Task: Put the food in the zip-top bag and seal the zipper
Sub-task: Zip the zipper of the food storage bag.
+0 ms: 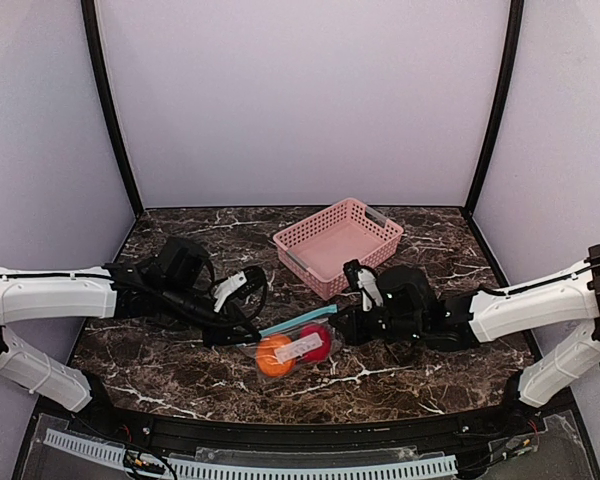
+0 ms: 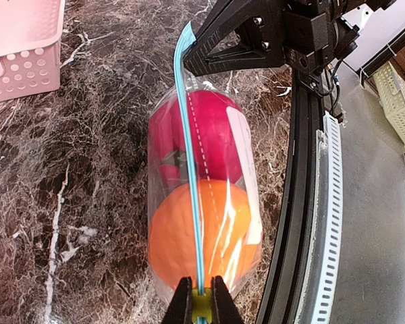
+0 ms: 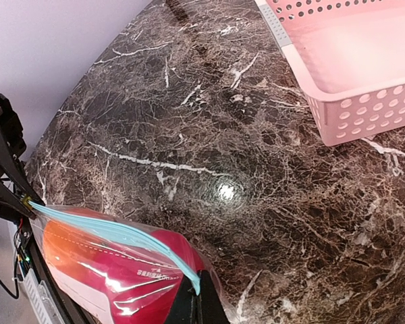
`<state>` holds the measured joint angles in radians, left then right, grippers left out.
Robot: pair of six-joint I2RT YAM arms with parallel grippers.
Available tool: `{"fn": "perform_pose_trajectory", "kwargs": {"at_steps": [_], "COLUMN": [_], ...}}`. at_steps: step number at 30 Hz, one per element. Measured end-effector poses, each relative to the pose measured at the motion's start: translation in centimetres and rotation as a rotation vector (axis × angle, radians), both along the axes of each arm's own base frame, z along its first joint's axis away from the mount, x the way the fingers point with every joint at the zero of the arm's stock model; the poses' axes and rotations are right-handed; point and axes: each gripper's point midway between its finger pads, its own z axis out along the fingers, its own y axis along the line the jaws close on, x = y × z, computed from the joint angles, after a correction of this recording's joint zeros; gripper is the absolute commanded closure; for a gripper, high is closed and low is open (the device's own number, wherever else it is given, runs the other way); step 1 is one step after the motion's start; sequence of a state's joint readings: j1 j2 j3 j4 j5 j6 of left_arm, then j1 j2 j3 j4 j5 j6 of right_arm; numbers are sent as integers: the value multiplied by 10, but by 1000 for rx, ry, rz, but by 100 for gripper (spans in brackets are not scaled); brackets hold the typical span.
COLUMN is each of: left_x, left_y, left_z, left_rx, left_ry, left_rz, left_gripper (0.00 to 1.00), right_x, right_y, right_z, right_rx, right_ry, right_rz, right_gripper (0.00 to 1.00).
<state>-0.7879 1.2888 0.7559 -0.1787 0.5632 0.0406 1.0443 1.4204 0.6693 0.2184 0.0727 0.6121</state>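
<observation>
I have both arms stretched low and inward from the sides, forearms nearly level, wrists facing each other near the middle. My left claw [image 2: 201, 298] is pinched closed on one end of the zipper [image 2: 189, 142]. My right claw [image 1: 340, 324] is clamped tight on the opposite end.

The zip-top bag [image 1: 295, 348] lies on the table [image 1: 170, 372], near its front edge and about midway between the two arms. Inside the bag two foods sit side by side: the left toy food [image 1: 273, 355] at the bag's left end, the right toy food [image 1: 318, 342] at its right end. The zipper [image 1: 298, 322] runs along the bag's far upper side, over both foods. The left gripper [image 1: 246, 337] pinches the zipper at the bag's left end, and the right gripper [image 1: 340, 322] pinches it at the bag's right end. The basket [image 1: 320, 278] stands on the table behind the bag, slightly to its right and apart from it.
</observation>
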Motion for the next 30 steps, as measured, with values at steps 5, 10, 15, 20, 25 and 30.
{"fn": "perform_pose_trajectory", "kwargs": {"at_steps": [5, 10, 15, 20, 25, 30], "left_x": [-1, -1, -1, -1, -1, -1], "left_y": [1, 2, 2, 2, 2, 2], "left_z": [1, 1, 1, 1, 1, 1], "left_rx": [-2, -1, 0, 0, 0, 0], "left_ry": [-4, -5, -5, -6, -6, 6], "left_rz": [1, 3, 4, 4, 5, 16], "left_gripper": [99, 99, 99, 99, 99, 99], "right_x": [3, 6, 5, 5, 5, 4], "right_y": [-3, -9, -14, -18, -19, -19], "right_z": [1, 0, 1, 2, 4, 3], "right_rx": [2, -5, -8, -5, -2, -6], "right_ry": [5, 9, 9, 7, 6, 6], "right_rz": [-18, -41, -53, -60, -62, -56], "right_gripper": [100, 100, 100, 100, 100, 100]}}
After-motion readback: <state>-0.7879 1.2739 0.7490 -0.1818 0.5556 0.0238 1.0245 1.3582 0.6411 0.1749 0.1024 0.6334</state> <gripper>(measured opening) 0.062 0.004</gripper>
